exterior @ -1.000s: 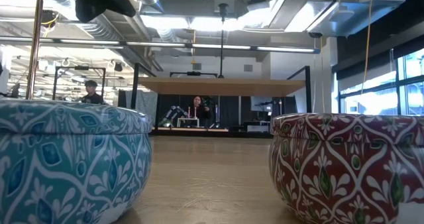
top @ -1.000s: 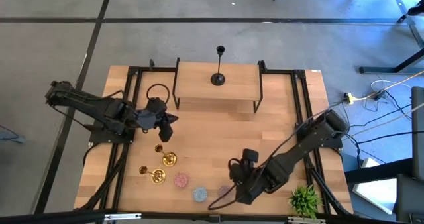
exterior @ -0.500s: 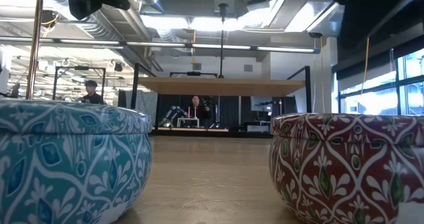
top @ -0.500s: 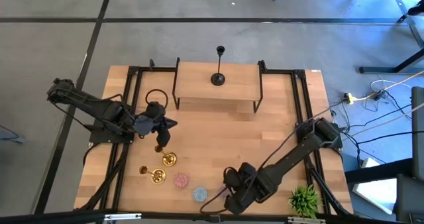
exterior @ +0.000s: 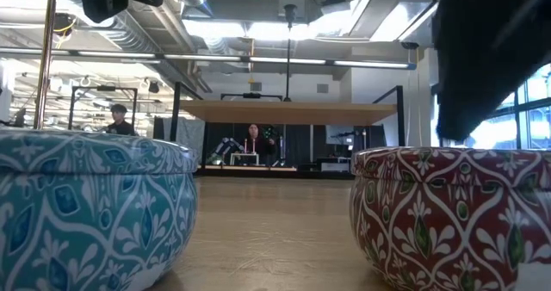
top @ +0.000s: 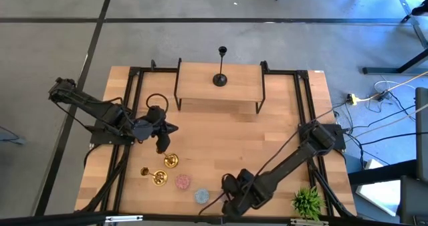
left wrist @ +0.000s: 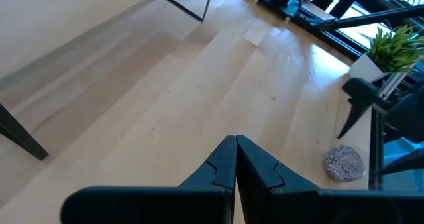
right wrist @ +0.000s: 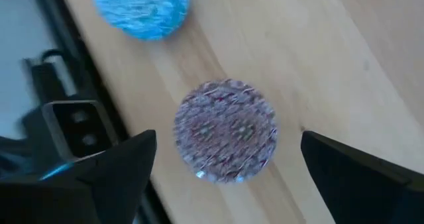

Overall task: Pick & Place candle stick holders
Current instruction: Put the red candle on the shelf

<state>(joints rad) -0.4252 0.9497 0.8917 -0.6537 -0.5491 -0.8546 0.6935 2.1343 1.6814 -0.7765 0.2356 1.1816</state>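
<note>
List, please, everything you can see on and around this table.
Black candlestick: one, black, on the raised shelf.
Gold candlesticks: two, gold, front left.
Squat holders: three, pink, light blue, purple, near the front edge.
Plant: one, green, front right corner.
Patterned bowls: two, teal and red, close to the low camera.
Left tool: one, dark, shut, near the gold candlesticks.
Right tool: one, dark, open, over the purple holder.

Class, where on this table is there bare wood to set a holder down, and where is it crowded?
Free: the wide centre between the raised shelf and the right arm. Crowded: the near left edge, around the gold candlesticks, pink holder and blue holder.
</note>
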